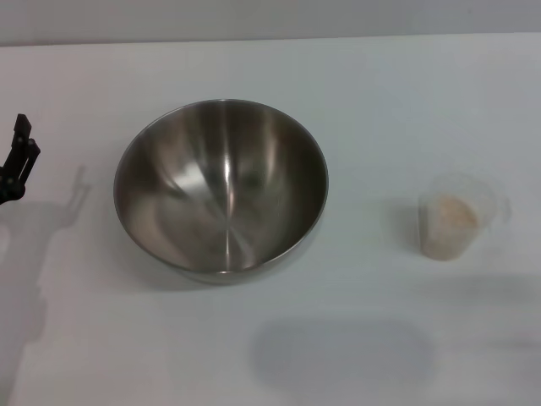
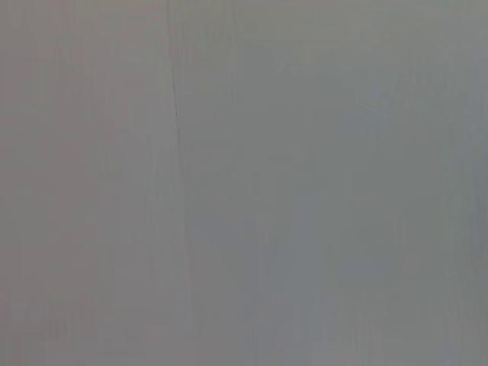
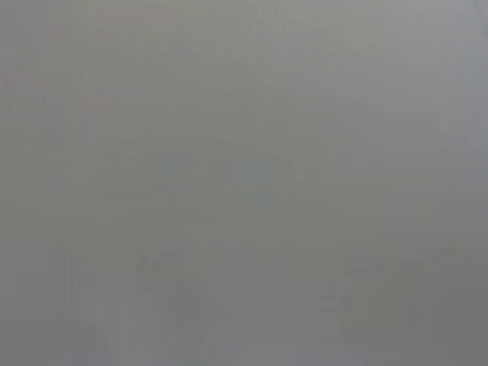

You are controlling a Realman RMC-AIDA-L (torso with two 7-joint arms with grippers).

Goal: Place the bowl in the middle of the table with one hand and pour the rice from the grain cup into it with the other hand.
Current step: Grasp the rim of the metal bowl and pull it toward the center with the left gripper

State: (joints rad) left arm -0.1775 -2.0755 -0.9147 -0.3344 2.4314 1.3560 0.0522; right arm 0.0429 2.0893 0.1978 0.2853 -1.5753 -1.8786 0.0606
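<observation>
The steel bowl (image 1: pixel 221 190) stands upright on the white table (image 1: pixel 355 101), a little left of the middle, and it is empty inside. The clear grain cup (image 1: pixel 457 216) stands upright to its right, holding a pale heap of rice (image 1: pixel 454 220). My left gripper (image 1: pixel 19 161) shows only as dark fingers at the far left edge, well clear of the bowl and holding nothing that I can see. My right gripper is out of view. Both wrist views show only plain grey surface.
A soft shadow (image 1: pixel 342 351) lies on the table in front of the bowl. The table's far edge (image 1: pixel 270 41) runs along the top of the head view.
</observation>
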